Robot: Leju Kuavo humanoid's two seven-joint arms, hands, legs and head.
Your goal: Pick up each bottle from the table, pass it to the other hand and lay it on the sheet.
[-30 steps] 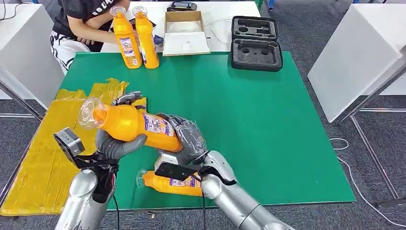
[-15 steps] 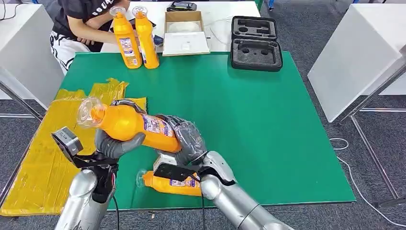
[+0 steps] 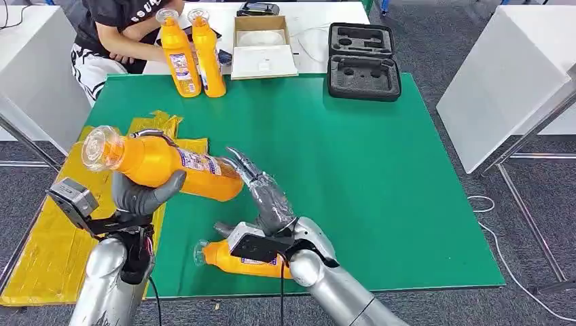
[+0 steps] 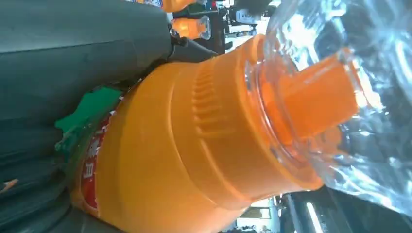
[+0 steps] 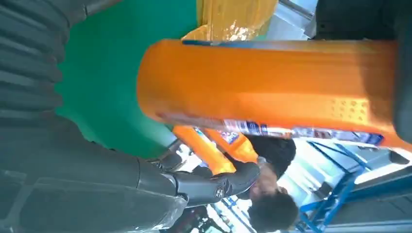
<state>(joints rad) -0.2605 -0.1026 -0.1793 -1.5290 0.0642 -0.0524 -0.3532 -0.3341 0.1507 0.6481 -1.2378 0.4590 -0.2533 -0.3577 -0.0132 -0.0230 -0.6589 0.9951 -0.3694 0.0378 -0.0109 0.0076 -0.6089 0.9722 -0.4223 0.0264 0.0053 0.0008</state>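
My left hand (image 3: 142,193) grips an orange bottle (image 3: 163,166) with a clear cap, held level above the table's near left; the same bottle (image 4: 204,145) shows in the left wrist view. My right hand (image 3: 265,193) is open beside the bottle's base, fingers spread and off it; the bottle (image 5: 272,87) is seen side-on there. A second orange bottle (image 3: 241,260) lies on its side near the front edge, under my right wrist. Two more orange bottles (image 3: 192,54) stand upright at the far left. The yellow sheet (image 3: 51,224) covers the table's left side.
A person (image 3: 115,30) sits behind the two standing bottles. A black foam case (image 3: 362,61) lies open at the far right, a cardboard box (image 3: 261,47) beside it. The green table (image 3: 380,183) has bare room on the right. White tables (image 3: 506,75) flank it.
My right hand has let go of the bottle and spread its fingers. My left hand has carried the bottle leftward toward the yellow sheet.
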